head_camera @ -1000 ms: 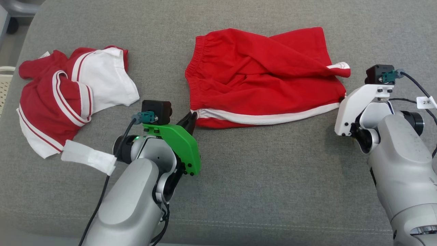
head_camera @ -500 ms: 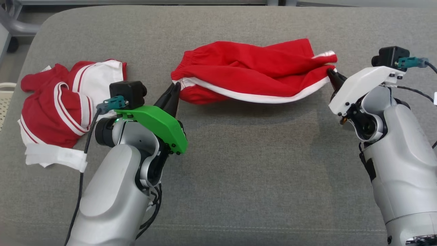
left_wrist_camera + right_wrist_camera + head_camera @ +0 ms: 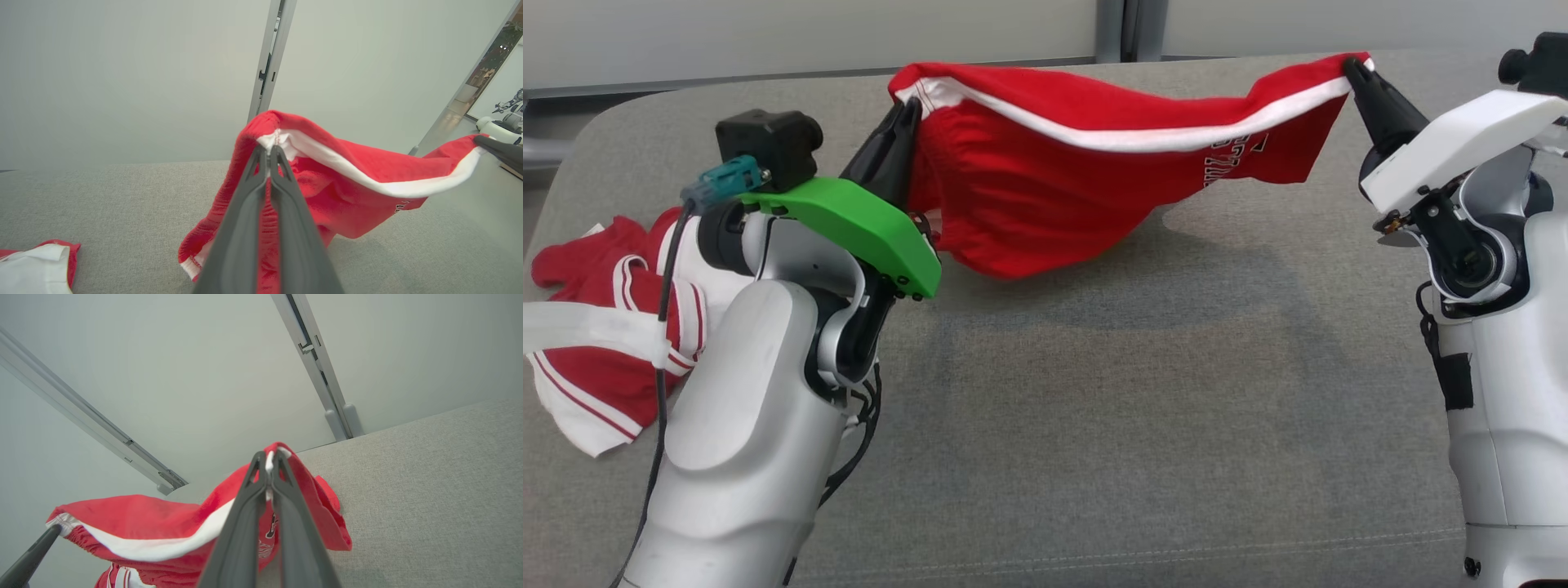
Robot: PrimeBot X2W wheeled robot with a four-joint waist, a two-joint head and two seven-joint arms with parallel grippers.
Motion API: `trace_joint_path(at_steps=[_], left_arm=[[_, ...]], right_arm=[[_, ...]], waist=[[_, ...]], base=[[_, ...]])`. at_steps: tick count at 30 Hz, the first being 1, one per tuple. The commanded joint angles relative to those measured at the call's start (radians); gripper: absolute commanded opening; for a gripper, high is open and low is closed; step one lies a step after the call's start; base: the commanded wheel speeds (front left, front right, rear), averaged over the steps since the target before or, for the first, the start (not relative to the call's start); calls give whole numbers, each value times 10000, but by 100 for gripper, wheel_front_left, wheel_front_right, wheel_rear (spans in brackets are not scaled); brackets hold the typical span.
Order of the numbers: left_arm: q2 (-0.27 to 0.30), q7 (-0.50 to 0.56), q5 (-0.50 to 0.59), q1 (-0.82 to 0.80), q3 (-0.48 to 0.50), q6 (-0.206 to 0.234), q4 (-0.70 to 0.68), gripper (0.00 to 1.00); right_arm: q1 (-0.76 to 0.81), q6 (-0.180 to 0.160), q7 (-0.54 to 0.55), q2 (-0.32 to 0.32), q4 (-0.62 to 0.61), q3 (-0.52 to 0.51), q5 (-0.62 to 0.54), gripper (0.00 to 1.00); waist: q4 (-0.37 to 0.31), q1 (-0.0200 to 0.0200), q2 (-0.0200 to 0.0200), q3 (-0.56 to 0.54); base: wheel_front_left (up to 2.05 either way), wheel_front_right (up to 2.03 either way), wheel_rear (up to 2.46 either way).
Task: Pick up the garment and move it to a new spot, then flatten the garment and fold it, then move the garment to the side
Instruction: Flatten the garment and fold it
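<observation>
1. Lower left of the head view: crumpled red-and-white striped garment (image 3: 596, 392), lying on the grey woven fabric cushion (image 3: 1135, 408), partly hidden behind the left forearm. Untouched and well apart from the work.
2. Upper left of centre: left gripper (image 3: 907, 114) on its green bracket, long dark fingers pressed together and pinching the waist end of the white side stripe. Same pinch up close at mid-frame in the left wrist view, fingertips (image 3: 255, 173) closed on white trim with no gap between them.
3. Top centre: red jersey shorts with a white side stripe (image 3: 1045, 188), hung in the air between the two grippers. Striped side edge uppermost and drawn into a shallow sag. Elastic waist end bunched and dangling low just beside the left gripper, lowest fold close over the cushion — touching or just clear, impossible to tell. White lettering on the right-hand leg, too small to read.
4. Upper right: right gripper (image 3: 1354, 69) on its white bracket, fingers clamped tight on the opposite end of the stripe, seen again at mid-frame in the right wrist view.
5. Progress, by judgement: pick-up done, with a two-corner hold good for carrying. Set-down at a new spot, flattening, folding and the final move to the side all left to do.
6. Containers: none to be made out — one garment on the open cushion, the other above it.
</observation>
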Motion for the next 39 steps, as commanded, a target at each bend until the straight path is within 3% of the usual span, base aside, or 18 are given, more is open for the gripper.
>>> trace_joint_path(at_steps=[1,10,16,24,32,39], left_arm=[[32,-108,74,-263,59,67,30,0],[-226,-401,-201,-1243,341,46,127,0],[-344,-396,-198,-2109,311,19,532,0],[-360,-368,-194,-3328,414,-23,1419,0],[-424,-463,-174,-4932,514,-155,2283,0],[-373,-1391,158,-6426,632,-245,2962,0]], right_arm=[[-10,0,32,33,-255,-82,10,0],[-968,2,-201,242,-1416,-144,215,0],[-2052,2,-379,218,-1415,93,134,0],[-3439,2,-676,95,-53,383,-239,0],[-5202,2,-1297,22,1400,928,-367,0],[-7166,2,-3140,242,2587,551,-1166,0]], waist=[[-323,0,0,-217],[-844,0,0,-95],[-1150,0,0,158],[-1333,0,0,987],[-1359,0,0,2502],[-1327,0,0,3677]], base=[[0,0,0],[0,0,0],[0,0,0],[0,0,0],[0,0,0],[0,0,0]])
